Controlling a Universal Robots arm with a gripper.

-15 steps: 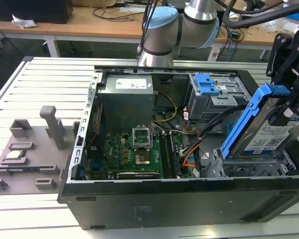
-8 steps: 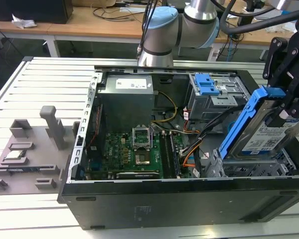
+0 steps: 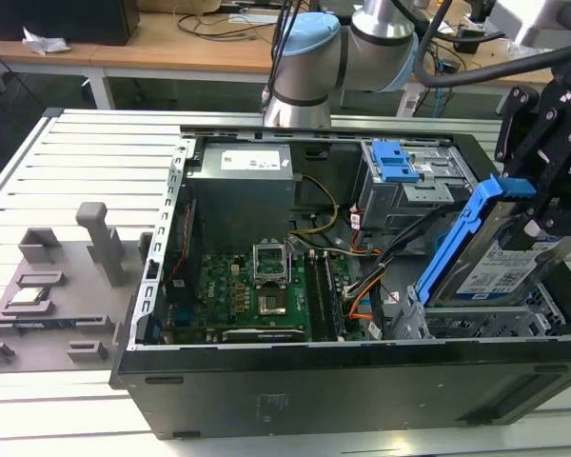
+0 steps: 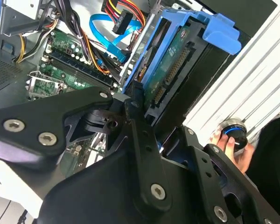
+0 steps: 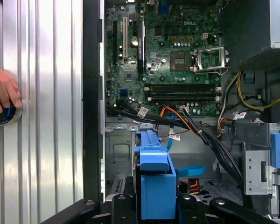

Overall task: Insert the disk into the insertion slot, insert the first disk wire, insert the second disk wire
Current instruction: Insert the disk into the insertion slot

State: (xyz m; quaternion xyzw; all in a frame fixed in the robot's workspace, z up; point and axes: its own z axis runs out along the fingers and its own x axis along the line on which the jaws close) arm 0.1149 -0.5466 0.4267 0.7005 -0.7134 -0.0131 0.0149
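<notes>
Currently my gripper (image 3: 533,214) is clamped on the disk's (image 3: 495,268) upper end, its long axis steeply tilted, lower end meeting the insertion slot (image 3: 485,326) directly beneath.

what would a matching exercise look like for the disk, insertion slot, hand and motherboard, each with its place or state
Things:
1. disk
2. insertion slot
3. hand
4. motherboard

Places or states:
A. green, flat inside the computer case
B. on a round knob on the ribbed table
C. tilted, gripped by the end effector
D. silver cage under the disk's lower end

Pairs: 1-C, 2-D, 3-B, 4-A
</notes>
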